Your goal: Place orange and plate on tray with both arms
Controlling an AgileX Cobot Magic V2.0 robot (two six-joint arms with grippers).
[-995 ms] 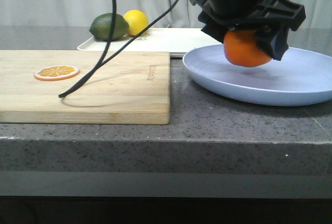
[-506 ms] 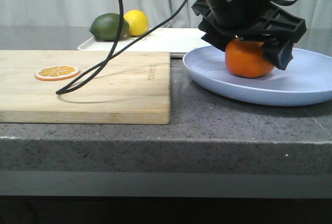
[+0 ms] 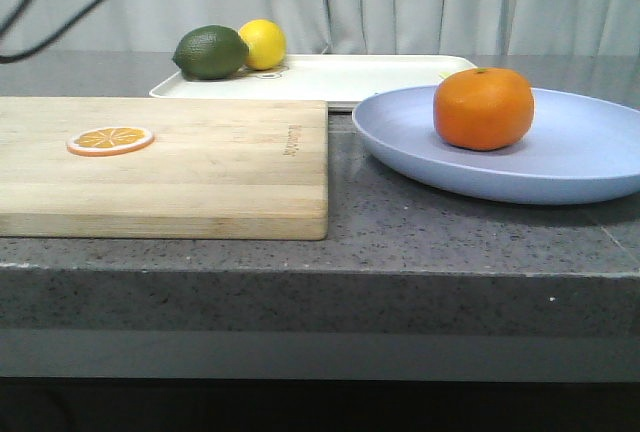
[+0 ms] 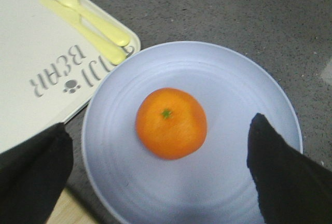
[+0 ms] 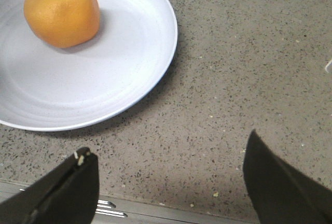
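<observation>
Your left gripper (image 4: 155, 175) hangs high with jaws spread wide and empty; your right gripper (image 5: 171, 182) likewise gapes, gripping nothing.

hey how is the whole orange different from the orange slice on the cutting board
The orange is a whole round fruit that stands tall; the orange slice is a thin flat disc showing its cut segments. The orange sits in the plate, right of the wooden cutting board, while the slice lies on the board's left part. The orange looks much bulkier than the slice. Both are bright orange, and neither is held by a gripper.
</observation>
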